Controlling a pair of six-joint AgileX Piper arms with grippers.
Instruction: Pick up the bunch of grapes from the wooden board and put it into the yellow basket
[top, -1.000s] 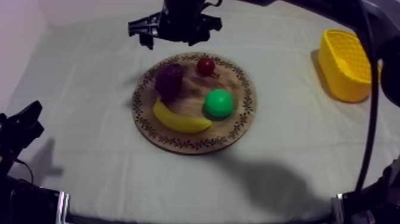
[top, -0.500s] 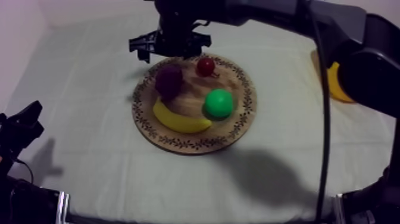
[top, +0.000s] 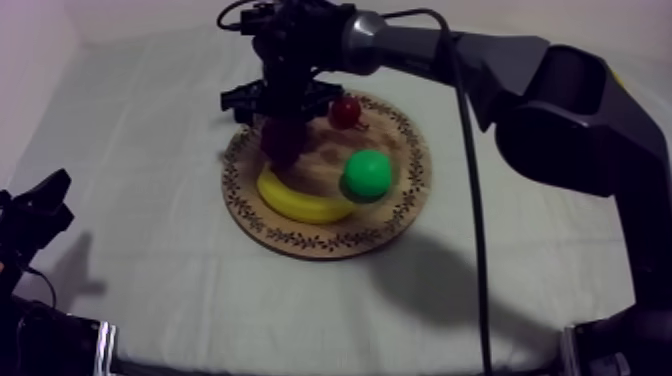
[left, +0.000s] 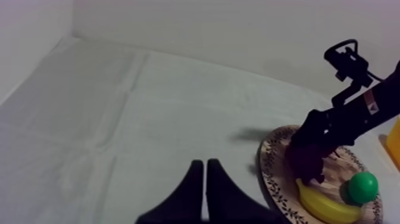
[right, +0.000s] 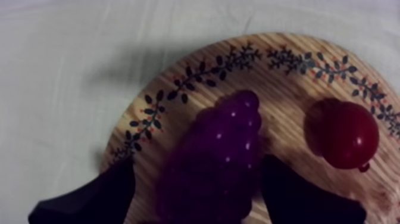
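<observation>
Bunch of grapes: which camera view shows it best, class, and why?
The right wrist view: the bunch of grapes lies close up between the right gripper's open fingers. The top view shows it partly under that gripper; the left wrist view, a dark shape.

A table (top: 150, 260) stands under a creased grey-white cloth (left: 107, 119). Plain pale walls (left: 238, 30) rise behind it and along one side, meeting at a corner. Soft light casts blurred shadows (top: 440, 290) on the cloth.

The right gripper (top: 283, 112) partly hides the bunch of grapes (top: 284, 145).
</observation>
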